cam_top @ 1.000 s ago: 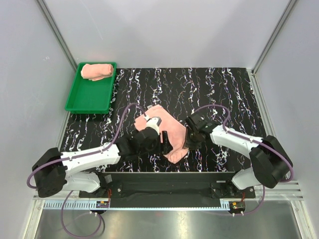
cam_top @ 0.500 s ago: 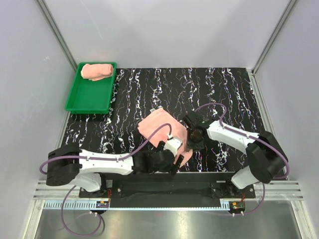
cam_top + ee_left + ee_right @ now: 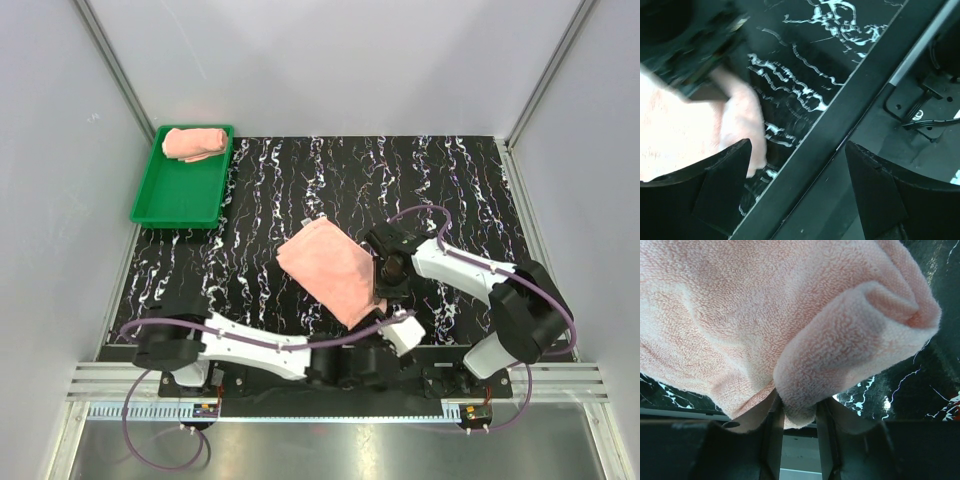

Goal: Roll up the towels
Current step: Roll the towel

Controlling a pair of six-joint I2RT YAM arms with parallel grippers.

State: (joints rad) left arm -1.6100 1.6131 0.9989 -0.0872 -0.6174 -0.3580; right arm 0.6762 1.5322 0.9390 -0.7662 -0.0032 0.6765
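Right claw (image 3: pixel 799 422) first: fingers pinched tight on a fat fold of the flat towel (image 3: pixel 325 268), terry bulging up over both pads in the wrist view, so that's a solid clamp on the towel's right edge, down toward its near corner. Left claw (image 3: pixel 797 146): fingers wide apart, nothing btwn them, hanging over the near lip of the table (image 3: pixel 450 180) w/ just a pink corner of the towel showing at the left of that view. From above, the flat towel lies spread as a slanted rectangle mid-table. Single layer or folded, can't tell. No roll started on it, apart from the bit of edge I've got bunched. Further out, far-left corner: green tray (image 3: pixel 180 195) w/ the rolled towel (image 3: pixel 195 143) sitting at its far end, a neat-ish bundle inside the rim. So the score as I read it: one of two done and parked, approx half the job. Left to do: turn this pinched edge over on itself and roll across the whole cloth, prob. w/ the left claw coming in to pin or guide the other end. Then carry the roll to the tray beside the first, if that's where it belongs. Left arm is stretched low along the near edge rn, badly placed for helping.
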